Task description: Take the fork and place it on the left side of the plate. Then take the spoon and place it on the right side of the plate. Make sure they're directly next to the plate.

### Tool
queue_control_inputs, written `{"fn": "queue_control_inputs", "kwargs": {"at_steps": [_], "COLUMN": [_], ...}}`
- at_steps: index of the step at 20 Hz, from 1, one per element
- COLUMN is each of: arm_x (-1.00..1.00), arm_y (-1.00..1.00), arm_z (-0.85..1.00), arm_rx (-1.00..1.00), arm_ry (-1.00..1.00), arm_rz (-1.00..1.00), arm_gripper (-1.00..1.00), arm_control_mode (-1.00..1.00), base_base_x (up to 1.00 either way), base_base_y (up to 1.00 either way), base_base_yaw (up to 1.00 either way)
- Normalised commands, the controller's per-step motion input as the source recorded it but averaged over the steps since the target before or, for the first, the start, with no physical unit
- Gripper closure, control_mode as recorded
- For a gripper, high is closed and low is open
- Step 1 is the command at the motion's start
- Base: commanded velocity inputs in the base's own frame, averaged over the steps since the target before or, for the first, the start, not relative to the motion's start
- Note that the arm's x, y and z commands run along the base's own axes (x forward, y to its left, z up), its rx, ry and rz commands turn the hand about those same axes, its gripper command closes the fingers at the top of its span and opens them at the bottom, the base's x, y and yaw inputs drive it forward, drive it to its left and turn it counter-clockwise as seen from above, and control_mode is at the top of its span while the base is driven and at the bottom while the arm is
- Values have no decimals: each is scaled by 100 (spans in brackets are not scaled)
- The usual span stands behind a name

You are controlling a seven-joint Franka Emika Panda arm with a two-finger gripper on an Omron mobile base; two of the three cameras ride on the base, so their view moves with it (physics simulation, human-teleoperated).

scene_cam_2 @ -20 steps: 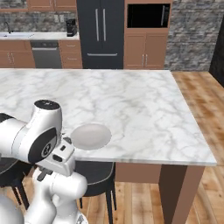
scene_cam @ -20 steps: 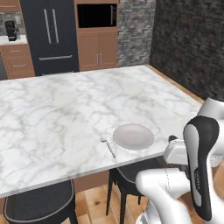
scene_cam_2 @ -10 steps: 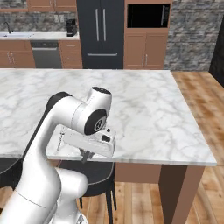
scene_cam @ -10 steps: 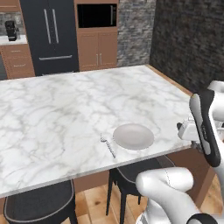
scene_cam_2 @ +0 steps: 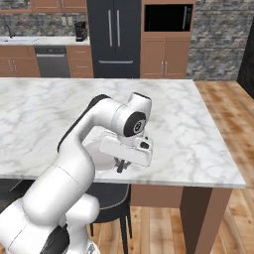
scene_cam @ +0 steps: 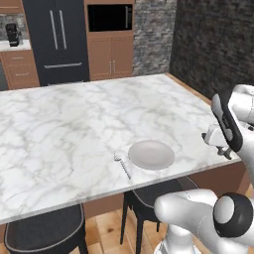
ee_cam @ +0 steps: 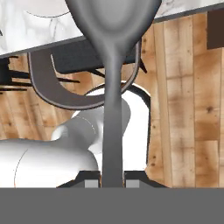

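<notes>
Spoon [ee_cam: 111,65]: clamped by its handle in the tool [ee_cam: 112,181], off the table's near right edge.
Fork [scene_cam: 122,164]: just left of the plate [scene_cam: 151,154].
Table [scene_cam: 64,129]: white marble island.
Room: wood floor [ee_cam: 188,105], dark stools [scene_cam: 42,233], black fridge [scene_cam: 54,37].

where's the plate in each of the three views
Left base view: plate near the counter's front edge, right of centre, fork at its left.
Right base view: plate left of centre, mostly behind the arm.
Hand view: plate cut by the top edge, upper left.
Shared landmark: marble counter's front edge.
</notes>
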Motion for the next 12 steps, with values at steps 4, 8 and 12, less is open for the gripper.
{"fn": "queue_control_inputs", "kwargs": {"at_steps": [4, 8, 12], "arm_x": [75, 61, 44], "arm_y": [-3, 0, 0], "arm_z": [-52, -59, -60], "arm_rx": [0, 0, -5], "arm_ry": [0, 0, 0], "arm_rz": [0, 1, 3], "arm_gripper": [100, 100, 100], "arm_control_mode": [-100, -100, -100], "base_base_x": [0, 0, 0], "base_base_y": [0, 0, 0], "base_base_yaw": [0, 0, 0]}}
